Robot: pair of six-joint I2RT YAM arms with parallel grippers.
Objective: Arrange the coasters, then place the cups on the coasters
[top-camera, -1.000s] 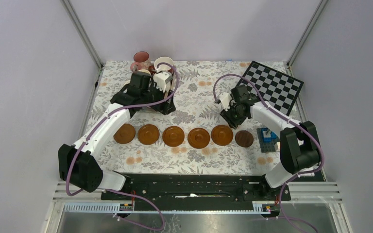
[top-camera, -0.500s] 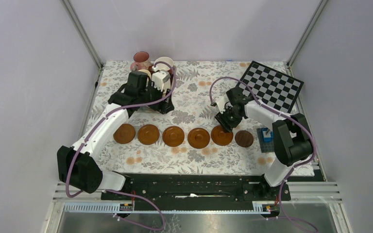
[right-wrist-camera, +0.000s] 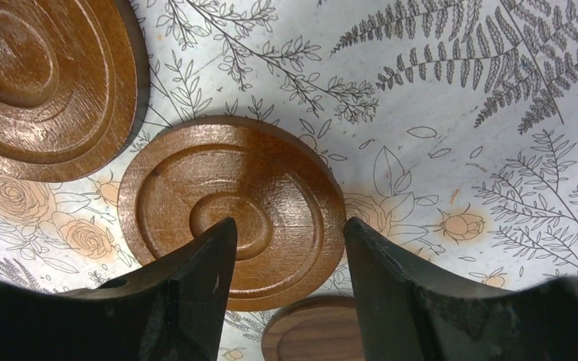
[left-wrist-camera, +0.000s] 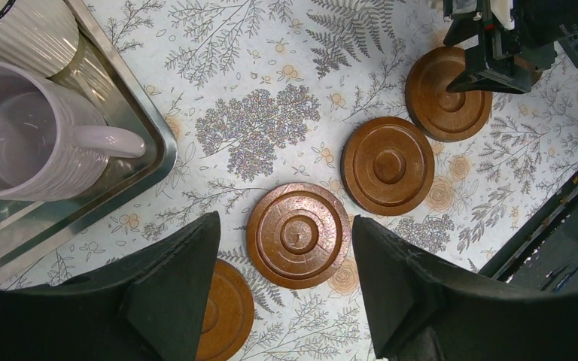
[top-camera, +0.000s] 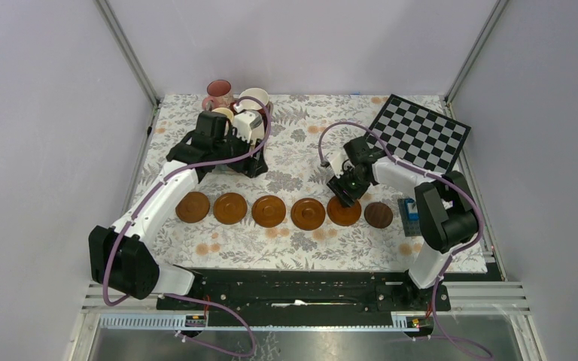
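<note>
Six coasters lie in a row across the near half of the table, from the leftmost coaster [top-camera: 193, 207] to a darker, smaller coaster [top-camera: 378, 215] at the right end. My right gripper [top-camera: 346, 193] hangs open just above the fifth coaster [right-wrist-camera: 229, 210], holding nothing, and the darker coaster [right-wrist-camera: 312, 331] shows below its fingers. My left gripper [top-camera: 247, 164] is open and empty, high above the table near the cups. A pink cup [top-camera: 218, 94] and a white cup [top-camera: 254, 99] stand at the back left. A lilac cup [left-wrist-camera: 15, 143] sits in the metal tray [left-wrist-camera: 147, 150].
A checkerboard [top-camera: 421, 131] lies at the back right. Blue bricks [top-camera: 414, 209] sit beside the right arm, just right of the dark coaster. A ribbed pale cup [left-wrist-camera: 22, 30] stands in the tray behind the lilac one. Metal frame posts rise at the back corners.
My right gripper has moved left and nearer, over the fifth coaster, and its jaws have spread wider. The left gripper has barely moved.
</note>
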